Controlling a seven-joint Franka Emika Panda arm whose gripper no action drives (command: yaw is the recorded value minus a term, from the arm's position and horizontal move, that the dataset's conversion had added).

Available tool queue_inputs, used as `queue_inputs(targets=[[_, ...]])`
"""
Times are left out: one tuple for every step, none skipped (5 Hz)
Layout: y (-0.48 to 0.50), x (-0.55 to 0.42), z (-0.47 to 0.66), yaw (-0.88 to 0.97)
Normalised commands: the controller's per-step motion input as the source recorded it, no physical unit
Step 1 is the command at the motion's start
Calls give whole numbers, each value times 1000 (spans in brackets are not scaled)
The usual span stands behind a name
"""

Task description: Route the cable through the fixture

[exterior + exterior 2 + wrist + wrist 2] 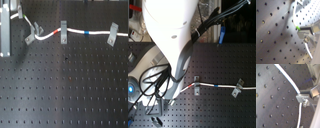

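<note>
The white cable [75, 31] runs across the black perforated board in the first exterior view. Its red band lies beside the middle clip and its blue band further right. Its left end rises to a green band next to my gripper [13, 16] at the far left. The fixture [31, 35] leans just below that rising stretch; whether the cable sits inside it I cannot tell. In both wrist views the fingers [307, 29] [304, 97] are closed on the cable [286, 76], with the green band [298, 28] right at the finger's edge in the second of them. In the second exterior view the arm hides the gripper.
A straight grey clip [63, 31] and a tilted grey clip [112, 34] each have the cable passing at them. The white arm [170, 30] and its black hoses fill the second exterior view's left. The board [65, 90] also carries the fixture at the left.
</note>
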Motion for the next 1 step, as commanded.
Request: queue_inputs(targets=[[-86, 5, -1, 611]])
